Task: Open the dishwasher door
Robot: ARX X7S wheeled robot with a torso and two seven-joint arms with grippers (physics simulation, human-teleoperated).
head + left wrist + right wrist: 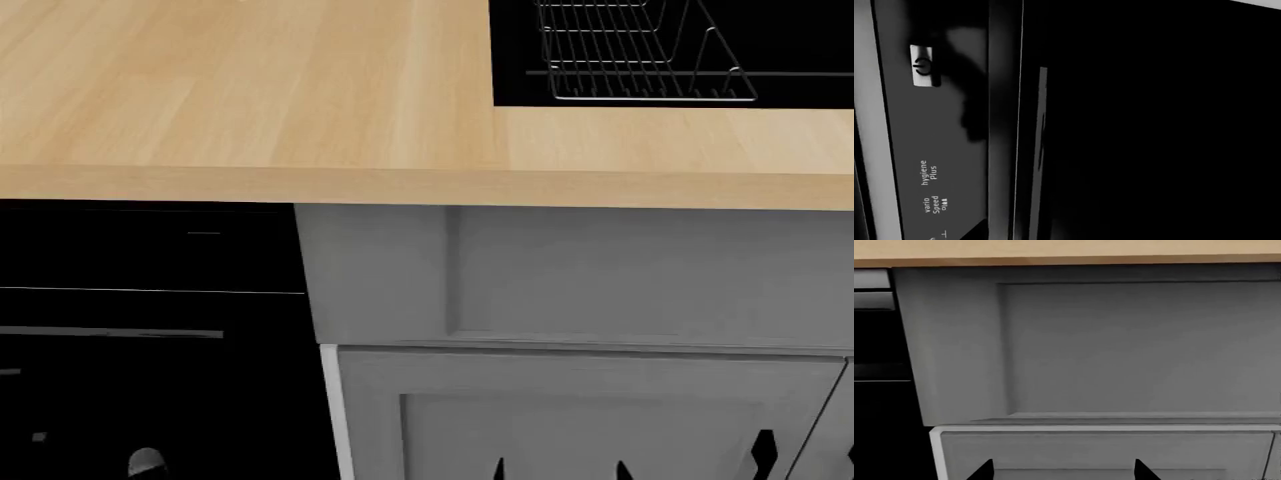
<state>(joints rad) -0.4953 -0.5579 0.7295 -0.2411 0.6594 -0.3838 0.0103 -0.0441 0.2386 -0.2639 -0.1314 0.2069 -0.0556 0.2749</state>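
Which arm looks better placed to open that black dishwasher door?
The left, probably: its camera sits close to the dishwasher door and grey handle, while the right wrist view mostly faces a grey cabinet.

Even, soft light is falling across the wooden countertop [240,90], while the glossy dishwasher door [1154,130] is swallowing most of the left wrist frame in blackness; a soft shadow is darkening its control strip [947,125] at upper left.

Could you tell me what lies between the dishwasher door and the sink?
In the head view, wooden countertop and a grey cabinet panel separate the dishwasher door from the sink.
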